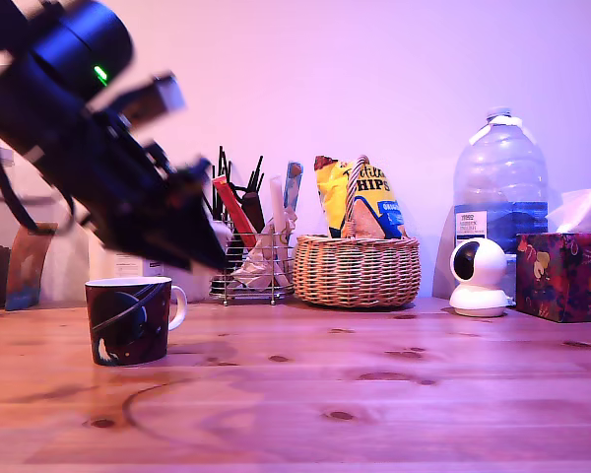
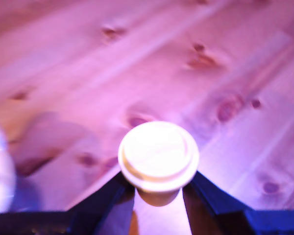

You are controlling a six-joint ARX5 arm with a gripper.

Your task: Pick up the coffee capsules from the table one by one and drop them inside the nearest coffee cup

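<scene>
Brown wood with dark knots makes up the tabletop (image 1: 374,394). A dark cup (image 1: 128,320) with pale streaks and a white handle stands on it, near the exterior view's left. The black arm (image 1: 69,118) leans down from the top corner on that side, and it looks blurry. Its fingers (image 1: 212,258) hang in the air just above the cup, a little toward the exterior view's right of the rim. In the wrist view, the two dark fingers (image 2: 108,198) are clenched on a small cream-white capsule (image 2: 158,155), one on each side, just under its wide flat rim. The capsule is up off the tabletop, with the wood far below it. A blurry pale shape at the edge of the wrist view may be the cup, but I cannot tell. Behind the cup stand a wire rack (image 1: 251,266), a basket (image 1: 358,271) with snack bags, a water bottle (image 1: 499,182), a small white camera (image 1: 478,278) and a tissue box (image 1: 563,274).
</scene>
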